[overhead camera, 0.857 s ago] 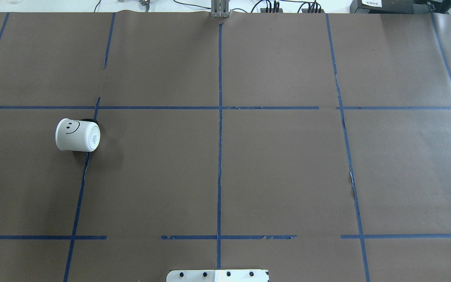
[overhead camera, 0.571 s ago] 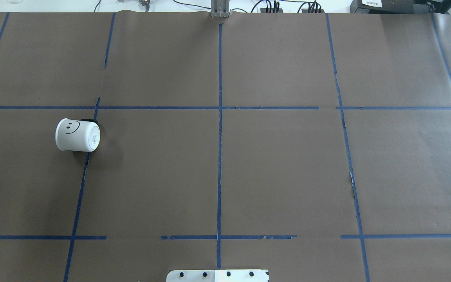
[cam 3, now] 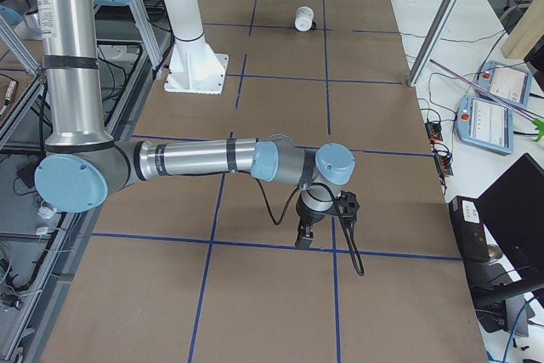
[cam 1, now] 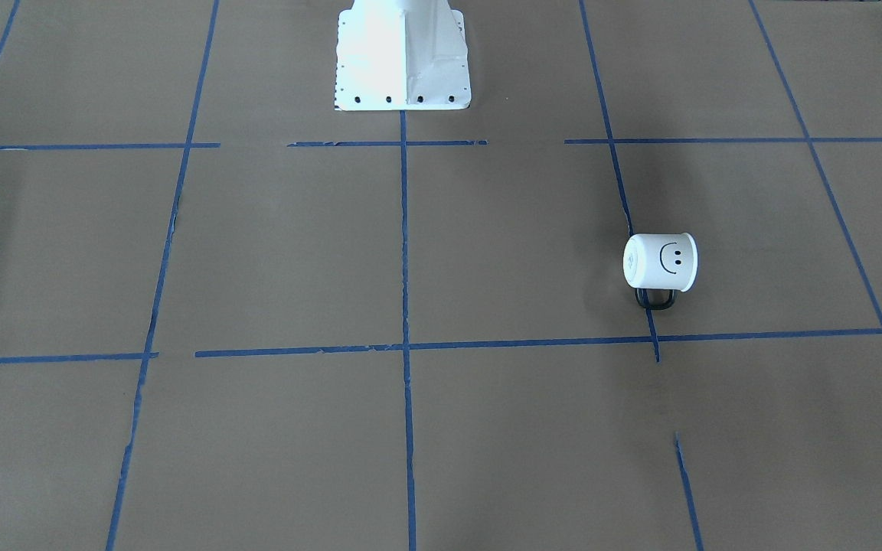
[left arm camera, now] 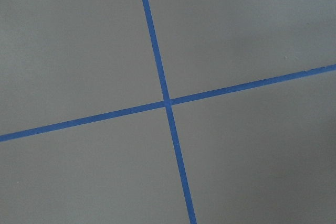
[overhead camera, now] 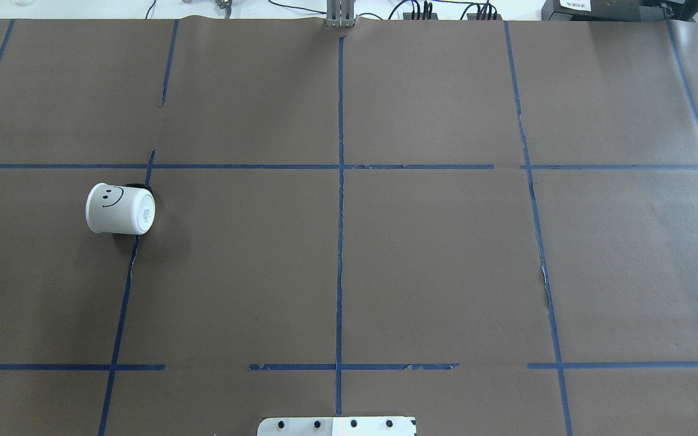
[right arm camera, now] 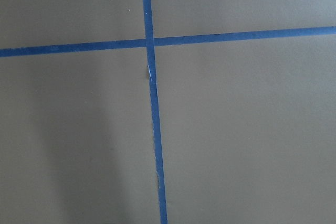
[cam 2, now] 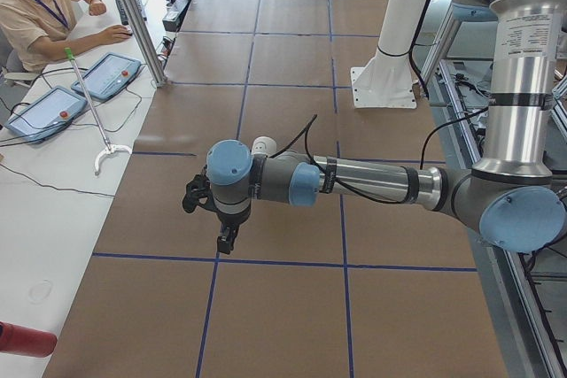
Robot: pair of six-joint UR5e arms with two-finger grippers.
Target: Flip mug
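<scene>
Mug (overhead camera: 120, 209) lies sideways on brown paper (overhead camera: 434, 260) gridded with blue tape (overhead camera: 340, 242).

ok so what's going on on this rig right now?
Nothing is being handled yet. The mug lies on its side on the table, on the robot's left half, smiley facing up and handle pointing away from the robot. Neither arm is at it: the left gripper and right gripper hang over bare paper, and both wrist cameras see only blue tape crossings. From the side views alone I can't tell whether the grippers are open. The flip has not started.
</scene>
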